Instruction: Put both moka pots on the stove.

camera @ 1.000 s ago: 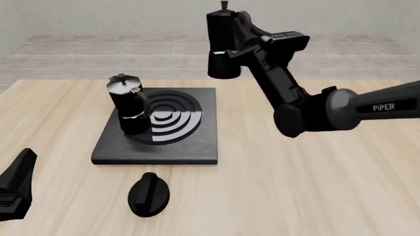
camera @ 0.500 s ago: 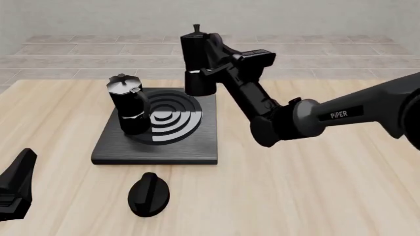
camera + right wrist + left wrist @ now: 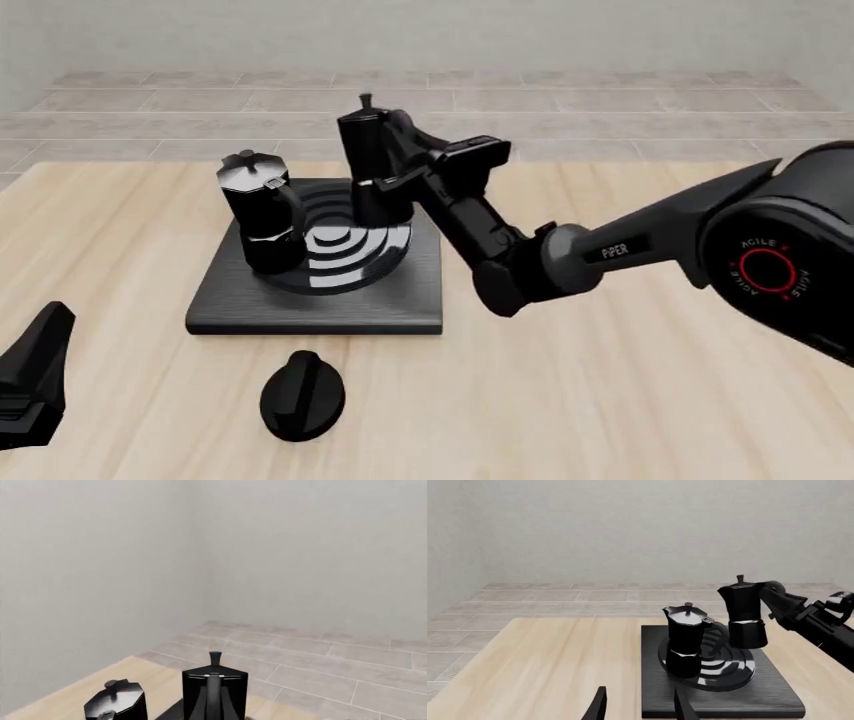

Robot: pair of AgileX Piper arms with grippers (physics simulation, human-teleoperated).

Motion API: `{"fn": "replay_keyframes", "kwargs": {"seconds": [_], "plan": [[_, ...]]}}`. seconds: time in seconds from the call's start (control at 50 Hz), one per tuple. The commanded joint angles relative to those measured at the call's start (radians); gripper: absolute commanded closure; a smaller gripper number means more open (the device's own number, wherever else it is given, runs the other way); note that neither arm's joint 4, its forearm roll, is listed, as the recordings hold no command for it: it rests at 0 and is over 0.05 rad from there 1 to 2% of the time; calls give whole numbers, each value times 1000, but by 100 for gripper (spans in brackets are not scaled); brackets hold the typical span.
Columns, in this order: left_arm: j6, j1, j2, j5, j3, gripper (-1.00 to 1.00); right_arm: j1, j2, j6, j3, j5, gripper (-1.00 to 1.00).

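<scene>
The stove [image 3: 400,290] is a flat black slab with burner rings. One moka pot [image 3: 260,215] stands upright on its left part. The second moka pot [image 3: 363,140] is upright, low over the rings' far right side, with my right gripper [image 3: 400,165] shut on its handle side. I cannot tell whether its base touches the stove. The left wrist view shows the standing pot [image 3: 686,640], the held pot [image 3: 744,612] and the stove [image 3: 774,700]. My left gripper [image 3: 639,707] is open and empty, near the table's front-left corner [image 3: 34,385].
A low round black knob [image 3: 303,395] lies on the wooden table [image 3: 601,400] just in front of the stove. My right arm [image 3: 627,250] stretches across the table from the right toward the stove. Tiled floor and a pale wall lie beyond.
My right arm has carried the held pot leftward and down, from high beyond the stove's far right corner to low over the burner rings. The left arm and the standing pot have stayed still.
</scene>
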Motion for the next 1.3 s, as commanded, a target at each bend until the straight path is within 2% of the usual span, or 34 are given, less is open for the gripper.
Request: {"fn": "replay_keyframes", "kwargs": {"seconds": [0.02,0.5,1.3], "plan": [[0,0,0,0,0,-100,13,31,-10,-61,-9,100],[0,0,0,0,0,-100,14,55,-1,-85,-9,100],[0,0,0,0,0,-100,38,-16,-55,100,-9,100]]}}
